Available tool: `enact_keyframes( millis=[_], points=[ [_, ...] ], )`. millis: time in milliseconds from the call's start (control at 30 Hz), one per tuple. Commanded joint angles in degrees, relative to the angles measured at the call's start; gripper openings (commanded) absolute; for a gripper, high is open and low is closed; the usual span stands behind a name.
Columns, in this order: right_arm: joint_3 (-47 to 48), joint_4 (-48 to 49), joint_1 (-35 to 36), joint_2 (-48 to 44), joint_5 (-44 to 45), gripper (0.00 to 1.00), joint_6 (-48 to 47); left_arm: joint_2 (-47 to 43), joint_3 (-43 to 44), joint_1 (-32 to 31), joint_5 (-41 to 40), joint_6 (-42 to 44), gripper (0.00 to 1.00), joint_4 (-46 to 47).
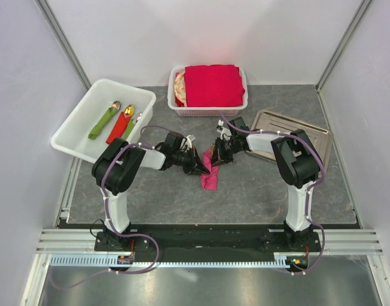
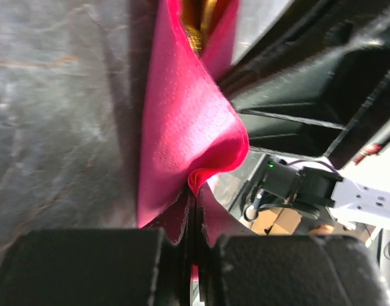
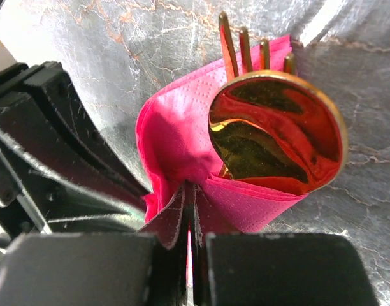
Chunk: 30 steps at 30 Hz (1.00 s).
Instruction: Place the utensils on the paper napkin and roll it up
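The magenta paper napkin [image 1: 209, 173] lies folded over itself in the middle of the grey mat, between both arms. My left gripper [image 1: 201, 169] is shut on its left edge, the sheet [image 2: 182, 121] curling up from the closed fingertips. From the other side my right gripper [image 1: 215, 157] is shut on the napkin's fold [image 3: 182, 140]. The gold utensils sit inside the fold: a spoon bowl [image 3: 278, 127] and fork tines [image 3: 236, 48] stick out at the top. A gold glint [image 2: 198, 19] shows inside the fold in the left wrist view.
A white bin [image 1: 77, 127] at the back left holds spoons wrapped in green and red napkins. A white basket [image 1: 177, 108] at the back holds a stack of red napkins [image 1: 212, 85]. A metal tray [image 1: 316, 134] lies at the right.
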Motion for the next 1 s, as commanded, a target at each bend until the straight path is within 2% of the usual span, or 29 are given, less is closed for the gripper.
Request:
enact_keyframes(
  millis=[0, 200, 367, 433, 600, 833, 967],
  points=[
    [-2.59, -2.04, 0.21, 0.85, 9.50, 0.00, -1.82, 1.39, 4.64, 0.05, -6.37, 8.32, 0.02, -12.29],
    [-0.84, -4.76, -0.32, -3.89, 7.83, 0.02, -2.70, 2.36, 9.12, 0.58, -9.27, 17.12, 0.02, -23.73],
    [1.00, -5.03, -2.07, -7.23, 4.67, 0.11, -2.35, 2.98, 10.36, 0.76, -9.28, 19.25, 0.02, -26.55],
    [1.54, -4.07, -3.82, -8.11, 2.30, 0.12, -0.95, 2.98, 10.27, 0.76, -9.27, 19.25, 0.02, -26.55],
    [-1.27, 0.68, -7.43, -10.48, -2.01, 0.11, 3.01, 2.89, 10.27, 0.76, -9.01, 19.34, 0.02, -26.55],
    [-6.45, 9.28, -7.44, -7.68, -5.34, 0.02, 8.63, 2.89, 10.28, 0.76, -8.92, 19.42, 0.02, -26.29],
    [-9.53, 16.05, -7.53, -6.80, -7.64, 0.02, 13.29, 2.80, 10.27, 0.76, -8.84, 19.60, 0.02, -26.29]
  ],
)
